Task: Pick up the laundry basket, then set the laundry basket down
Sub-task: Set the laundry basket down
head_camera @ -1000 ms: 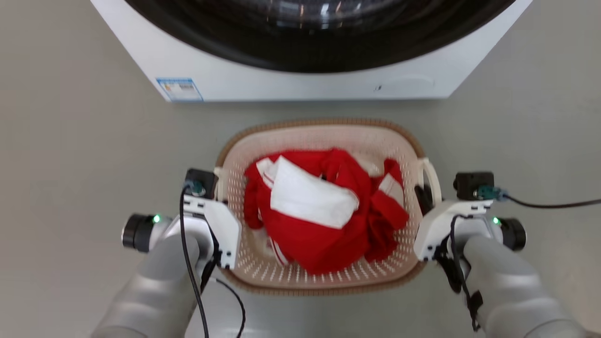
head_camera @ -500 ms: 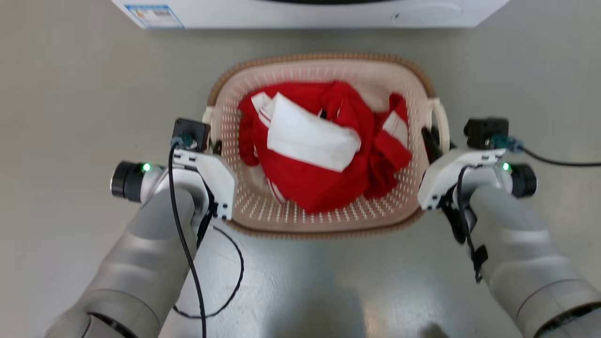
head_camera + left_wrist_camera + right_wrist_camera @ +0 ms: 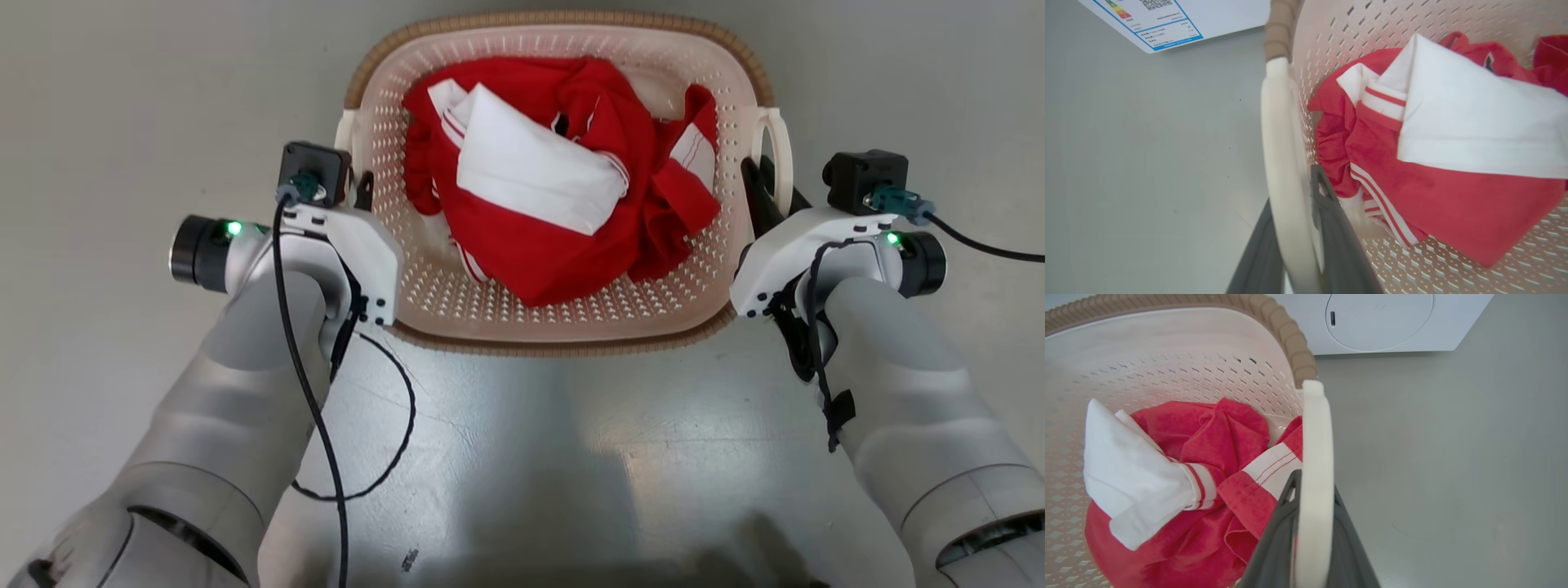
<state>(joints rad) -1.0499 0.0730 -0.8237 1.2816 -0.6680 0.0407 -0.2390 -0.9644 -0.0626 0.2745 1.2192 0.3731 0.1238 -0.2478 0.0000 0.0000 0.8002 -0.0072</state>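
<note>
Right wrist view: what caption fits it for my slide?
Right gripper shut on the white handle of the laundry basket, with red-and-white clothes inside.

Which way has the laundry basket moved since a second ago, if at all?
Cannot tell. The head camera itself shifted, and the plain floor around the laundry basket gives no fixed mark.

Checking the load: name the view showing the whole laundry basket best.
Head view: the laundry basket shows its whole rim and both handles. Left wrist view gives the left handle and wall; right wrist view, the right handle and rim.
</note>
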